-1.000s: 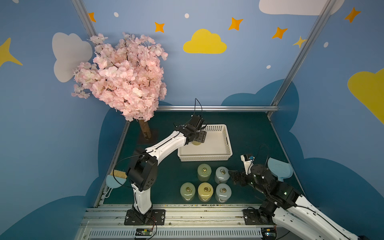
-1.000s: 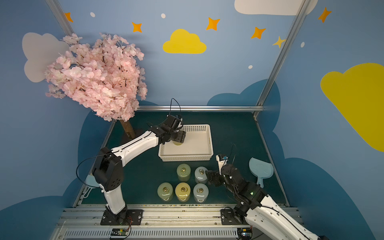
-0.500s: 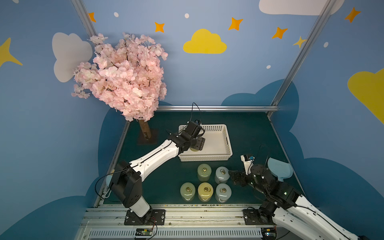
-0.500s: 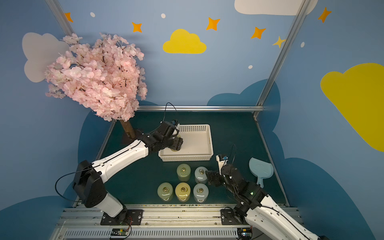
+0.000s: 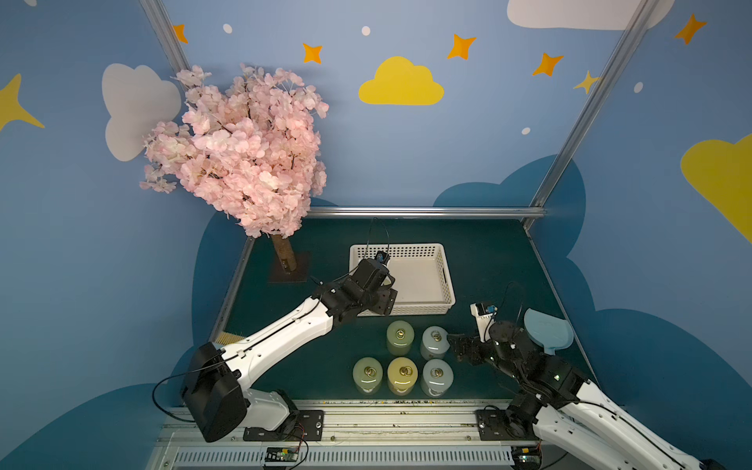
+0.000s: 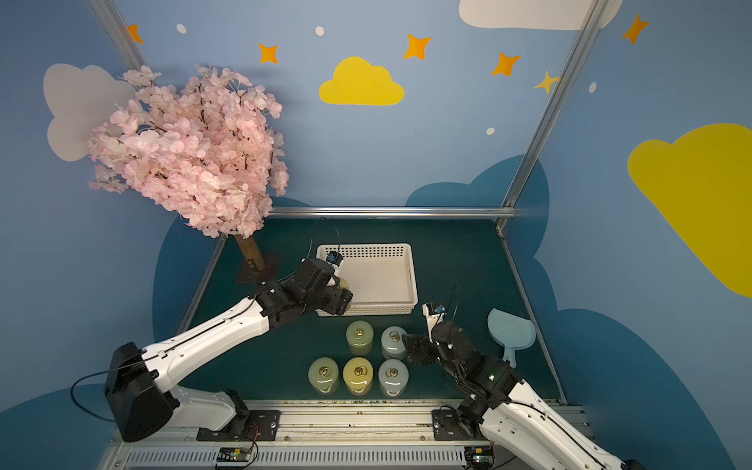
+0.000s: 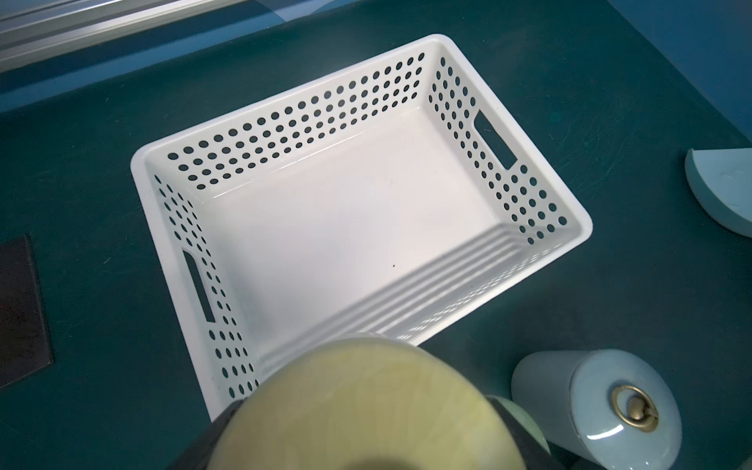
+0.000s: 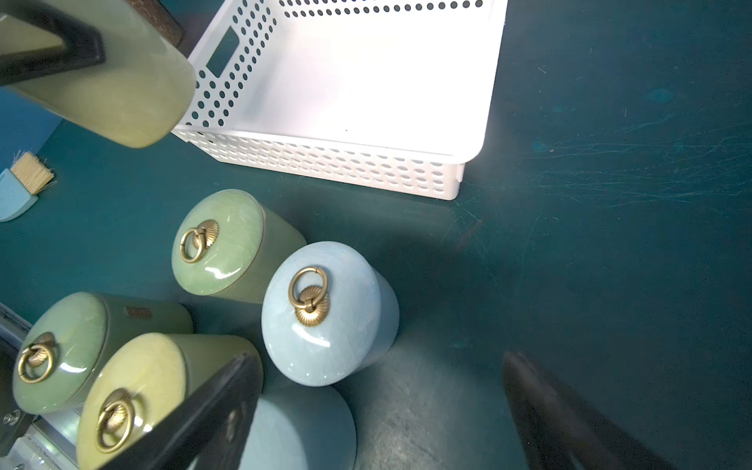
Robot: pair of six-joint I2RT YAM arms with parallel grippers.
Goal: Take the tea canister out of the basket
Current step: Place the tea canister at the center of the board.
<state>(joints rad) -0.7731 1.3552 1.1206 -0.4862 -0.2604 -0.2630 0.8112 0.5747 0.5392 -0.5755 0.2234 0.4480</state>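
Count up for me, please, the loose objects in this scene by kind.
Glazed ceramic tea canisters: 6, five standing, one in the left gripper
White perforated plastic basket: 1
Pink artificial blossom tree: 1
Pale blue plastic dustpan: 1
Blue-handled bristle brush: 1
Total: 10

The left arm (image 5: 285, 329) and right arm (image 5: 590, 411) have white shell links with black joints; the left gripper (image 5: 386, 299) and right gripper (image 5: 455, 346) are black too. Behind the left gripper a thin black cable (image 5: 378, 232) loops past a small blue part (image 5: 381, 257), perhaps a connector.

basket (image 7: 346, 224) white, round-hole dot pattern; tea canister (image 7: 358, 407) pale yellow-green; table (image 7: 610, 101) dark teal.
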